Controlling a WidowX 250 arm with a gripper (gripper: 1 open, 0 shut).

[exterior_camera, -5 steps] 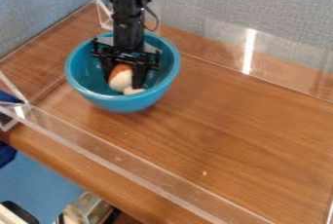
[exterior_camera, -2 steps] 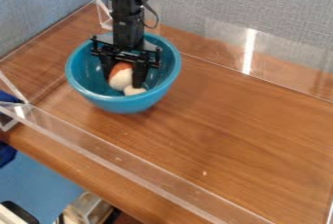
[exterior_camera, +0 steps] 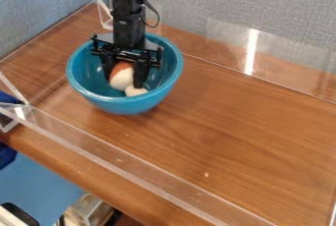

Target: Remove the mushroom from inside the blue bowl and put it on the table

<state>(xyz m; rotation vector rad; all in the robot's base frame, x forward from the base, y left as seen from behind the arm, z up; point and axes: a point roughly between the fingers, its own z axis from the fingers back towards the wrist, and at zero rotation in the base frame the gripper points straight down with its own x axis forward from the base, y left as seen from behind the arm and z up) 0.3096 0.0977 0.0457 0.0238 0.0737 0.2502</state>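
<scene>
1. Count: one bowl (exterior_camera: pixel 86 84), one mushroom (exterior_camera: pixel 122 77), one black gripper (exterior_camera: pixel 129 63), one table (exterior_camera: pixel 223 122).
2. Mushroom is inside the bowl, low down, between the gripper's fingers. Cream-white with an orange-red patch, rounded.
3. Jaws part-way apart, one finger each side of the mushroom. Looks like a pinch, but the view's too small and dark from here; can't tell if both fingers touch.
4. Bowl: round, deep, glossy turquoise plastic. Table: reddish-brown wood grain, clear see-through walls (exterior_camera: pixel 144 183) along the edges. Grey speckled backdrop (exterior_camera: pixel 250 14) behind.
</scene>
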